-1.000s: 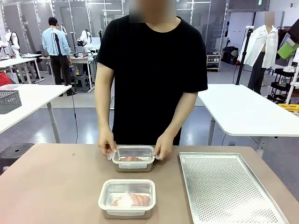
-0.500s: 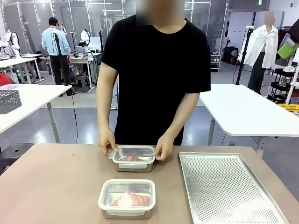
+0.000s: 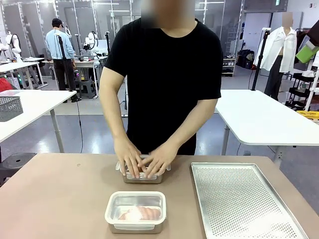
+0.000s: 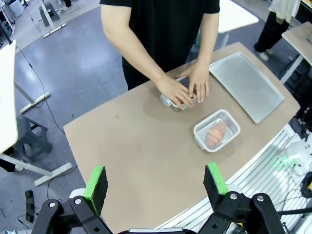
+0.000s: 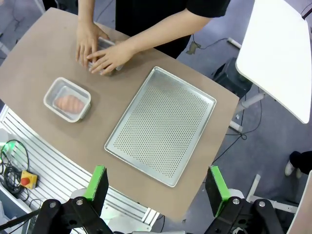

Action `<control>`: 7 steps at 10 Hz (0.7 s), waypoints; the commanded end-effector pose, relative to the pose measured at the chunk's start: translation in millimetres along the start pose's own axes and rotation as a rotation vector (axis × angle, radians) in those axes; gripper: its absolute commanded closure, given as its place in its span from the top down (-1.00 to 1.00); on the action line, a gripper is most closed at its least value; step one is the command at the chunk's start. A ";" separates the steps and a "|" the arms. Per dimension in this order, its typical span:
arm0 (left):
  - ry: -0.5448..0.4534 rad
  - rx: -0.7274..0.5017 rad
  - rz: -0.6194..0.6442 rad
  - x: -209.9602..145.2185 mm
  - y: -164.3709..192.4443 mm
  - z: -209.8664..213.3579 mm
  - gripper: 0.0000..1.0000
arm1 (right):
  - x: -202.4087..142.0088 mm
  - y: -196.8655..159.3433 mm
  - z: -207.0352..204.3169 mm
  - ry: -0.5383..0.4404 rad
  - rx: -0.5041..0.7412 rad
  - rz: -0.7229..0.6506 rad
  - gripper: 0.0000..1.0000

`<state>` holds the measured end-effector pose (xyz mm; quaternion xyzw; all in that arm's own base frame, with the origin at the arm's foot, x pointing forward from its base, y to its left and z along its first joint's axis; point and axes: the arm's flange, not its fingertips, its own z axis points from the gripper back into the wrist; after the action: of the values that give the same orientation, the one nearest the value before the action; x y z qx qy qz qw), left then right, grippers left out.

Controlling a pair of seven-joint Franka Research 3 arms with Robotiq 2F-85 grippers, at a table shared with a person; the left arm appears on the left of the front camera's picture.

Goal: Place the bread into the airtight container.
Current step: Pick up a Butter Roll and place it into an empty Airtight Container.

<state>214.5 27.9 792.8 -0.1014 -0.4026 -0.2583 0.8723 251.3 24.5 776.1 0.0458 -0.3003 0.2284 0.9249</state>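
While both person's hands (image 3: 142,159) press the far airtight container (image 3: 143,175), bread (image 4: 216,134) sits in the near container (image 4: 217,130) at 1 o'clock from my left gripper (image 4: 157,183); left and right gripper (image 5: 158,184) both spread wide, empty.

The bench (image 3: 60,199) is plain brown, and the tray (image 3: 239,199) is silver with a fine dotted perforation. The clear container (image 3: 135,212) shows pinkish-tan bread (image 3: 139,213), perhaps faintly ridged. The person's shirt (image 3: 164,74) is solid black.
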 end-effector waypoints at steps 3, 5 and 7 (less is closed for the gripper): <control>0.000 0.001 0.002 1.1 -0.5 0.4 1.00 | 1.3 0.6 0.8 0.012 -0.007 -0.018 1.00; 0.000 0.001 0.002 1.1 -0.5 0.4 1.00 | 1.3 0.6 0.8 0.012 -0.007 -0.018 1.00; 0.000 0.001 0.002 1.1 -0.5 0.4 1.00 | 1.3 0.6 0.8 0.012 -0.007 -0.018 1.00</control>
<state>214.5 27.9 792.8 -0.1014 -0.4026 -0.2583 0.8723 251.3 24.5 776.1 0.0458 -0.3003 0.2284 0.9250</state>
